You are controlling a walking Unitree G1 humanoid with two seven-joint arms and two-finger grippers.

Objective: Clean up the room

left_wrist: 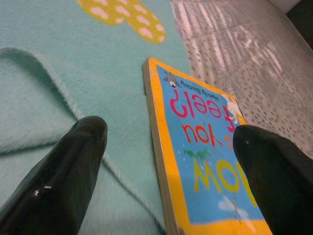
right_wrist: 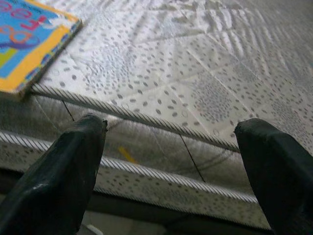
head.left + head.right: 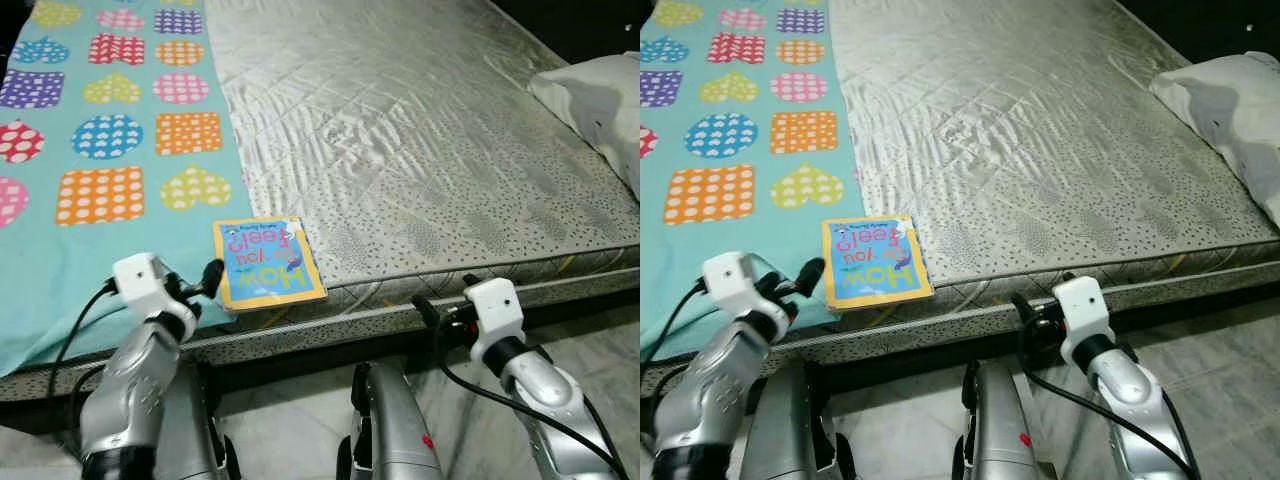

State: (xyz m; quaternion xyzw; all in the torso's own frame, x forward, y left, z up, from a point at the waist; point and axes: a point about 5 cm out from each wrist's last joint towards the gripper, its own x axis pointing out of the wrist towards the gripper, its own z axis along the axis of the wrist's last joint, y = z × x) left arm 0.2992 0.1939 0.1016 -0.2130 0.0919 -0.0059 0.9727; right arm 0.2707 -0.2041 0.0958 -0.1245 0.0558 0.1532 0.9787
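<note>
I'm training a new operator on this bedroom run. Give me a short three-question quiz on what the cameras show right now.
1. True or false: the left pincer has closed on the book.
2. Where does the book lie? A) on the pillow B) at the mattress edge, beside the blanket C) on the floor
3. Fill in: the right pincer is held before the mattress ____.

Key: 1 false, it is open, straddling the book's edge. 2 B. 3 edge.
</note>
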